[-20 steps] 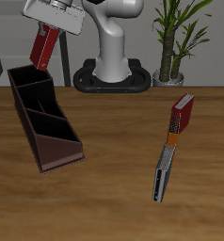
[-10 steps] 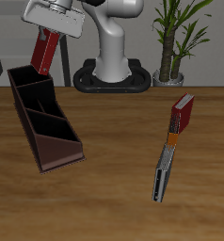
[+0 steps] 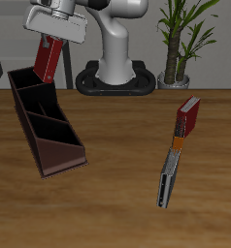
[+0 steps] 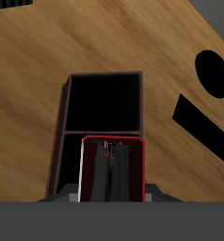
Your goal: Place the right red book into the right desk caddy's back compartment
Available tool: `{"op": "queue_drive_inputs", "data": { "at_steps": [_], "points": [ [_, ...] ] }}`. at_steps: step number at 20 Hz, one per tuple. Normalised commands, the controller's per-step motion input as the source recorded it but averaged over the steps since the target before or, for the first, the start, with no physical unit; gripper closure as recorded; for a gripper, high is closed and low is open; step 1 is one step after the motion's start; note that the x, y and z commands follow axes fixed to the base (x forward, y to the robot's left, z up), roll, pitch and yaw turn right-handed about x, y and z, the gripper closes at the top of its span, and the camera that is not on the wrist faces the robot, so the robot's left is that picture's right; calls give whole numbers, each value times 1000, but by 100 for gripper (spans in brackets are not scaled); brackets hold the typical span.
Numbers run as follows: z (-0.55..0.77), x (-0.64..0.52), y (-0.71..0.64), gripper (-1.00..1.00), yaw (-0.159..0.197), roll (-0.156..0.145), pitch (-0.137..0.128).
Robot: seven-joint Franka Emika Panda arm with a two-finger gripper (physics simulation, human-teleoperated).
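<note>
Up above the tall end of the right desk caddy (image 3: pixel 43 118), the gripper (image 3: pixel 51 37) has its jaws clamped on the top end of the right red book (image 3: pixel 49 59), so the book dangles nearly upright, slightly tilted, clear of the tabletop (image 3: pixel 117 194). Makes sense to hold it by one end like that, since the free end can drop straight into an open slot. From the wrist view the book (image 4: pixel 112 169) hangs over the divider area, with the back compartment (image 4: pixel 104 102) open and dark just past it, so I'd guess it needs a small nudge before lowering. Well apart on the other side sit a shorter red book (image 3: pixel 188 119) and a grey-black book (image 3: pixel 168 176), end to end, out of the way.
</note>
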Motion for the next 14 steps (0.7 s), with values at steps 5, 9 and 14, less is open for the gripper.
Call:
{"op": "queue_drive_inputs", "data": {
  "at_steps": [5,9,14],
  "points": [
    [-41,3,4,100,0,0,5],
    [-192,52,-65,100,2,0,40],
    [-98,56,-97,100,-11,-15,11]
  ]
}}
